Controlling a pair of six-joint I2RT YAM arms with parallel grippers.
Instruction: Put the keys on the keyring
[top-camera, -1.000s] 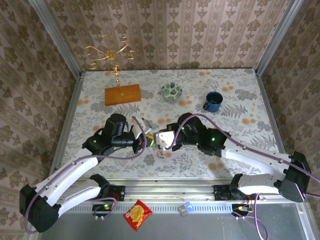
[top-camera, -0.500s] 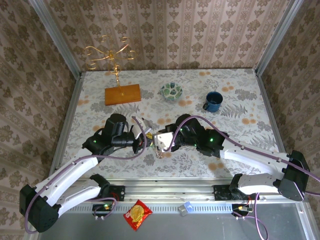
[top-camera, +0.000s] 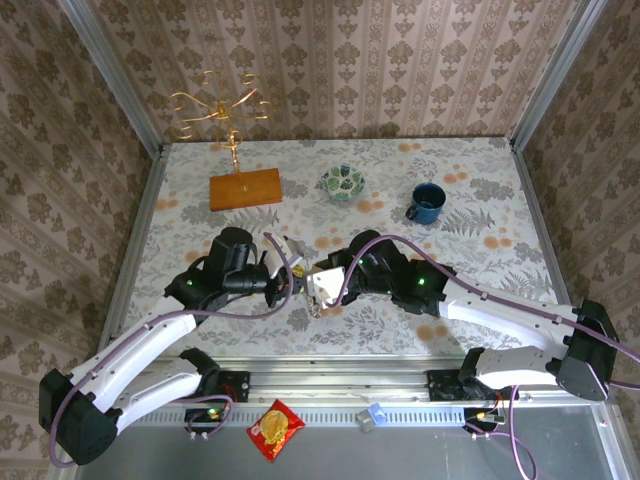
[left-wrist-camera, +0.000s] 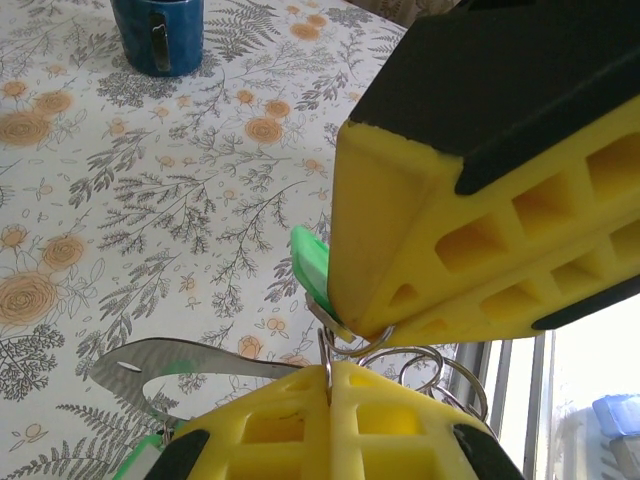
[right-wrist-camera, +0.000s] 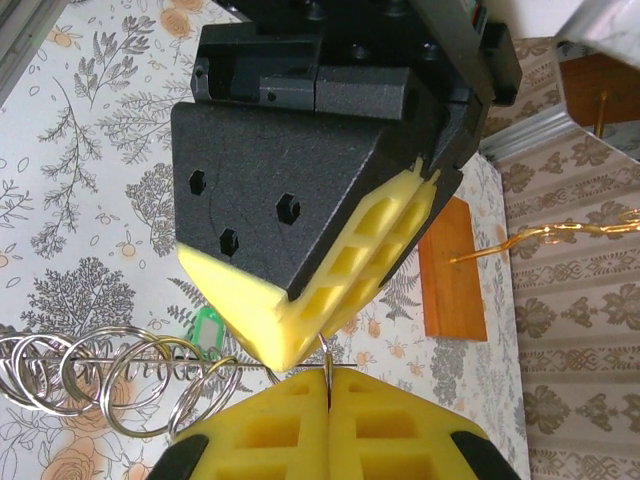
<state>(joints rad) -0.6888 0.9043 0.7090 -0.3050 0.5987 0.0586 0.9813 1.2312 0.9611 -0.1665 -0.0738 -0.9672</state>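
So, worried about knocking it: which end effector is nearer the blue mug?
Right. The right end effector sits near-left of the blue mug; the left end effector, farther left.

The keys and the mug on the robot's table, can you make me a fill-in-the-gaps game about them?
1. The mug at the far right of the table is ____ in colour.
2. The key beside the yellow fingers has a bright ____ head.
3. The left gripper and the right gripper both pinch the keyring, so each one is ____, not open.

Missing words: blue, green, shut.
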